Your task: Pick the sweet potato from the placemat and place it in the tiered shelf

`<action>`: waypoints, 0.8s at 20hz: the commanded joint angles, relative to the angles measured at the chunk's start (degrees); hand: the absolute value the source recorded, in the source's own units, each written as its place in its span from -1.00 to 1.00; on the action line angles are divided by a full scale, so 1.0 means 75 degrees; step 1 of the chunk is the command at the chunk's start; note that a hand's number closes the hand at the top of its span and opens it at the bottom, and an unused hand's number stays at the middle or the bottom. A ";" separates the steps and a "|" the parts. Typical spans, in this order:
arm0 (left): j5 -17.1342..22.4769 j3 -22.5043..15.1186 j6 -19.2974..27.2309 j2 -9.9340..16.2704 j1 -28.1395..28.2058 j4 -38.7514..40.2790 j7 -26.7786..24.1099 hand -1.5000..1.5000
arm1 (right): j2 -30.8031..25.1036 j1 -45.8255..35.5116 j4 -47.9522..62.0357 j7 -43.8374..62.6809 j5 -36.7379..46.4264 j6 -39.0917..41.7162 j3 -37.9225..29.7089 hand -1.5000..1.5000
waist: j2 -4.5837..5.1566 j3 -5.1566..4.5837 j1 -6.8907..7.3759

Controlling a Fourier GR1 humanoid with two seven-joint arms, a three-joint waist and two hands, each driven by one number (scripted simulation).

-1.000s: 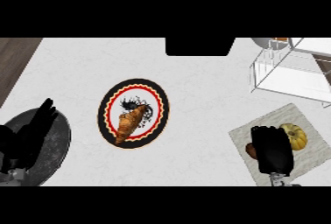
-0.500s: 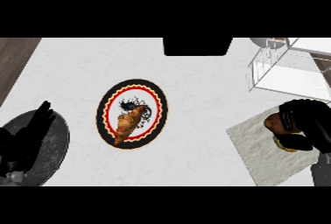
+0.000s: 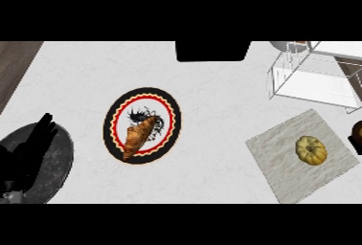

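Pulled back from the placemat since half a second ago, the right hand (image 3: 357, 145) is now showing only as a dark sliver at the view's right edge, just beyond the mat's right corner. It is curling round the brown sweet potato (image 3: 356, 130), which is sitting in its grasp, off the mat and below the shelf. Beside it, the grey placemat (image 3: 283, 143) is lying on the white surface (image 3: 212, 86), carrying a yellow gourd (image 3: 311, 150). Above, the white shelf (image 3: 311, 79) is standing at the upper right. Further left, a patterned plate (image 3: 112, 119) is bearing a croissant (image 3: 138, 136). At the lower left, the left hand (image 3: 28, 153) is resting with fingers straight over a dark disc (image 3: 62, 158).
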 commanded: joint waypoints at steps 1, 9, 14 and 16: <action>-0.0044 -0.0021 -0.0069 0.0094 -0.0110 -0.0113 0.0185 0.00 | -0.0271 -0.0872 -0.0212 0.1084 -0.1627 0.0917 -0.1345 1.00 | 0.0013 0.0000 0.0053; -0.0092 0.0053 -0.0214 0.0024 -0.0157 0.0073 0.0015 0.00 | -0.1245 -0.1949 -0.0872 0.3324 -0.3632 0.1252 -0.2318 1.00 | 0.0032 -0.0002 0.0106; -0.0107 0.0048 -0.0186 -0.0067 -0.0241 -0.0003 0.0136 0.00 | -0.2608 -0.2767 0.0080 0.3346 -0.2977 0.0718 -0.2146 1.00 | 0.0065 0.0002 0.0200; -0.0304 -0.0031 0.0069 -0.0205 -0.0630 0.0267 0.0168 0.00 | -0.2922 -0.2769 0.0116 0.3356 -0.2559 0.0750 -0.1764 1.00 | 0.0076 0.0002 0.0188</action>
